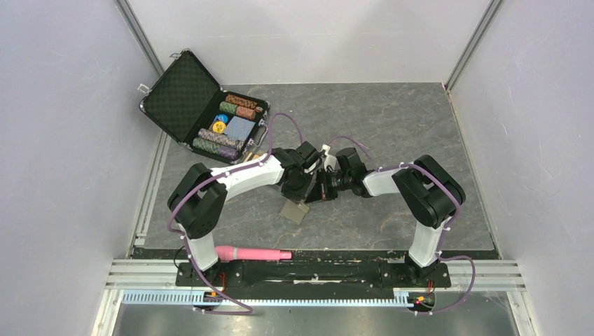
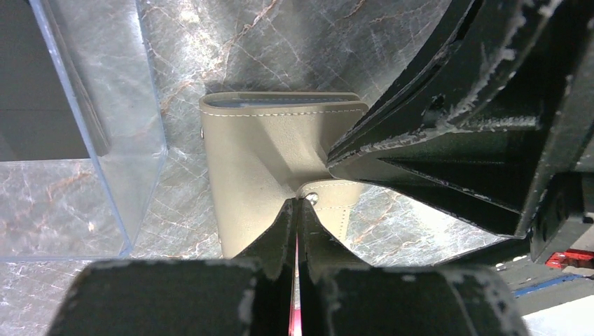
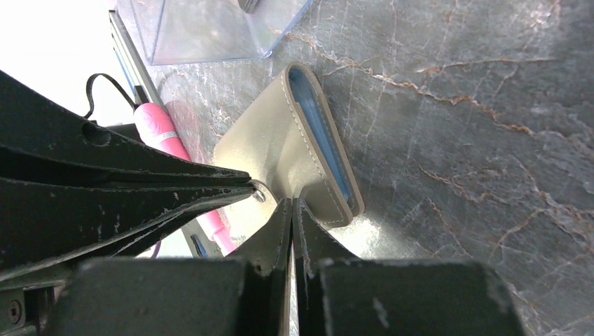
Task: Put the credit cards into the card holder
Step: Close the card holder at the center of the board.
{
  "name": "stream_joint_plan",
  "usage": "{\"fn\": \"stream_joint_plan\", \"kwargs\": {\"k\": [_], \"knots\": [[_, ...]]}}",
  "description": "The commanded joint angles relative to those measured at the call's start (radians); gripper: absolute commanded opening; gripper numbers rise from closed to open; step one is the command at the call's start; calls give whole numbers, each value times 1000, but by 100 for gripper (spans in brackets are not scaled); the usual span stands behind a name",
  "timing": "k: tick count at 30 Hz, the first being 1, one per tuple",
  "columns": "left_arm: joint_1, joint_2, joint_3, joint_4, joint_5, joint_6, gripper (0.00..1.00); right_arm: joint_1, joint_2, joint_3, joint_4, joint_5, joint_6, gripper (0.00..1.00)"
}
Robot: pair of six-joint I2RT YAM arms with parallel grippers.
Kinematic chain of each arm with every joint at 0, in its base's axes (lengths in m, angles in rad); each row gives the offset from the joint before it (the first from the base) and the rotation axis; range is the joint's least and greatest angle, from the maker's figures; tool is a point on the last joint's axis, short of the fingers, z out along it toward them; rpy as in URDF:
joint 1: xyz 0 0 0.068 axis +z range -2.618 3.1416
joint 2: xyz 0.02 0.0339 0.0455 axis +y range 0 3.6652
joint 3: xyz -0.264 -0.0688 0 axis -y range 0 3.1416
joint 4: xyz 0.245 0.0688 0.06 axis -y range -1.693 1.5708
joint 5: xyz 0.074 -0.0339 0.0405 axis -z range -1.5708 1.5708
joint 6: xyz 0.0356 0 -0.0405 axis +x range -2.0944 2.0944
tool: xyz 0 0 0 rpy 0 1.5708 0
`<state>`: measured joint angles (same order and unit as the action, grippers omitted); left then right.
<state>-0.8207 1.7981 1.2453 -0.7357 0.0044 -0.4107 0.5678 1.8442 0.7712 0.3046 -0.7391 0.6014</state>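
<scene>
Found the card holder directly ahead of the left gripper, touching its tips, and likewise just ahead of the right gripper. Judged it light, soft and floppy, likely to skate on the polished surface unless pinned. Guessed the stitched covers stiff enough to lever apart. Reckoned the best hold to be the small closing tab or a free cover edge, with the other gripper pressing the lower cover down.

Noted a taupe grey-brown skin, pale stitching round the rim and a metal snap on the tab. Also noted a sliver of light blue lining at the edge farthest from the left gripper.

Saw both grippers closed, the left's tips meeting at the snap, the right's against the holder beside the tab. Could not tell a true pinch on the tab from mere contact. Made out credit cards in the clear box.

Further out, spotted a clear box left of the left gripper, a pink tool left of the right gripper, and an open case of poker chips well beyond the left gripper.
</scene>
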Motion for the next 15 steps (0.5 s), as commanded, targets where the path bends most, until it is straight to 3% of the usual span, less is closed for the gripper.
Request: {"fn": "stream_joint_plan", "kwargs": {"k": [1, 15], "knots": [[-5, -1, 16, -10, -29, -4, 2, 6, 5, 22, -1, 7, -30, 0], [-5, 18, -7, 10, 11, 1, 2, 7, -61, -36, 181, -80, 45, 0]]}}
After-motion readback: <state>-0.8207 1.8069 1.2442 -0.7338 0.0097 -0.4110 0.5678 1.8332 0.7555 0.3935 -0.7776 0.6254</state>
